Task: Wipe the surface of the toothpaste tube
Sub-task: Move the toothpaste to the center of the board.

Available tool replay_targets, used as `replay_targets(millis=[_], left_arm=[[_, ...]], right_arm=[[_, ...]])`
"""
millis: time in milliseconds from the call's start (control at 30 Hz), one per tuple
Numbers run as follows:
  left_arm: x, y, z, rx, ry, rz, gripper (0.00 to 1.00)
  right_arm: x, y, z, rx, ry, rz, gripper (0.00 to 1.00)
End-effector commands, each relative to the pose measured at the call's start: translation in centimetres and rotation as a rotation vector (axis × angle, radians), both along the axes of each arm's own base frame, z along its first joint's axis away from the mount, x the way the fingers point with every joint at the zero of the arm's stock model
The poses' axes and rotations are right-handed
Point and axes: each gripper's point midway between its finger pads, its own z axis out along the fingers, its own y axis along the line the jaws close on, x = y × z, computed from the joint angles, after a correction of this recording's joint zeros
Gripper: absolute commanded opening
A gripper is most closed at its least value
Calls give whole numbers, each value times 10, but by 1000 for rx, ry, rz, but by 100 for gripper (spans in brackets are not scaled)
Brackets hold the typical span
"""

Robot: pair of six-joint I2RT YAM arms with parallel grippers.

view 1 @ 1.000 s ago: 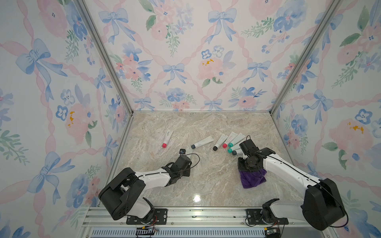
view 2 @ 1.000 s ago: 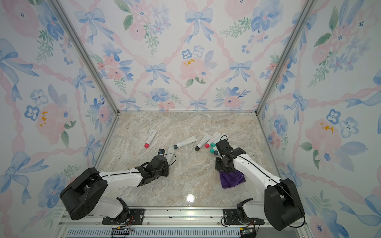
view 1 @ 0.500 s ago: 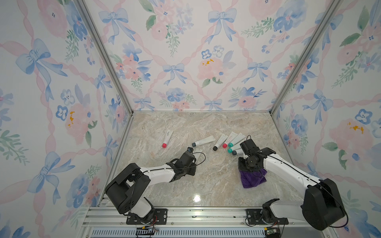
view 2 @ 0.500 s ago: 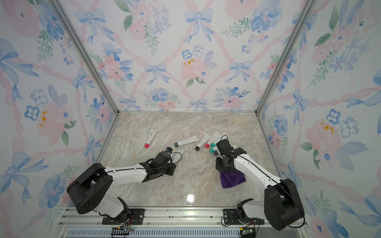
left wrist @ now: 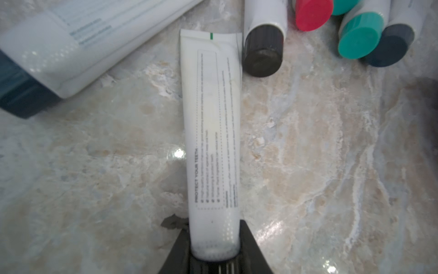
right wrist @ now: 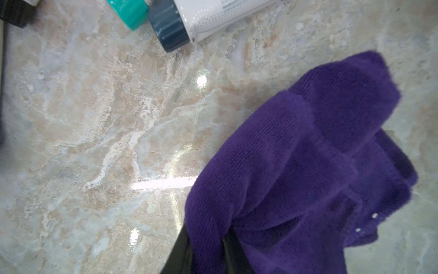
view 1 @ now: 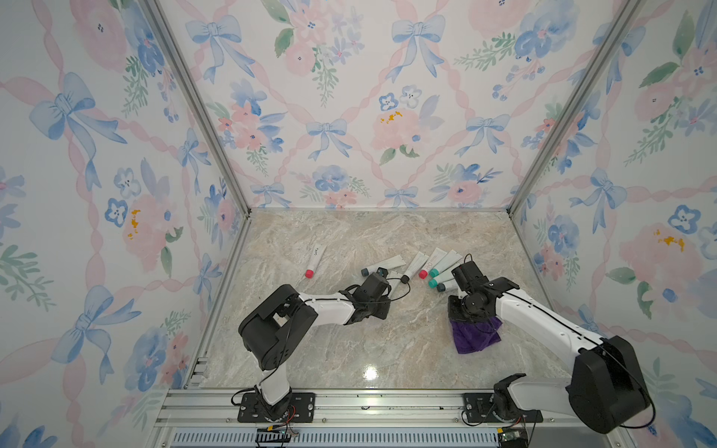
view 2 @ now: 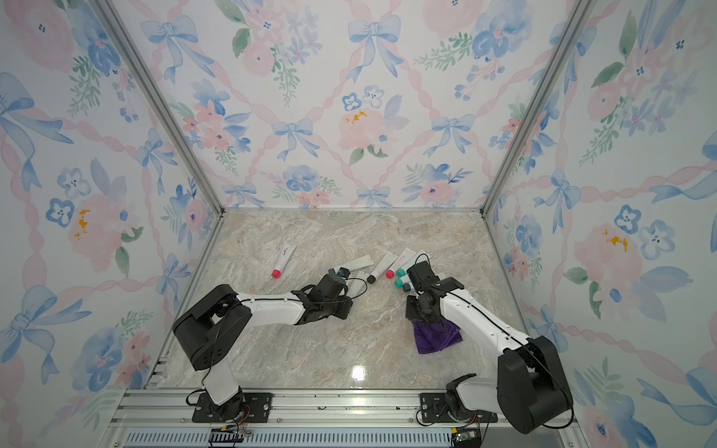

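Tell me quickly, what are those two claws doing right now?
Left gripper: closed on a white toothpaste tube.
Right gripper: closed on the purple cloth.

A purple cloth [right wrist: 296, 166] is seen pinched between the black fingers [right wrist: 180, 251] of the right gripper [right wrist: 206, 244]. It is bunched in folds and spread outward from the jaws above the marble surface [right wrist: 94, 142]. Well ahead of the gripper, a white toothpaste tube [right wrist: 225, 11] with a dark blue cap [right wrist: 169, 26] is laid flat, apart from the cloth. A teal cap [right wrist: 129, 11] is set just beside the blue one. A black cap [right wrist: 14, 11] is seen farther along, cut by the frame edge.
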Motion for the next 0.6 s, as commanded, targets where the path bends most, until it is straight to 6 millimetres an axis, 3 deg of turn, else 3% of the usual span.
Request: replay_targets(millis=[0, 267, 433, 567], left_arm=[[4, -2, -20, 68, 28, -22, 29], [36, -16, -34, 124, 7, -15, 28], [51, -19, -31, 134, -8, -2, 29], [54, -17, -18, 122, -26, 8, 41]], right_arm=[[4, 2, 7, 16, -22, 8, 20], [4, 2, 8, 13, -23, 14, 20], [5, 2, 7, 9, -19, 13, 20], [5, 2, 7, 8, -18, 16, 20]])
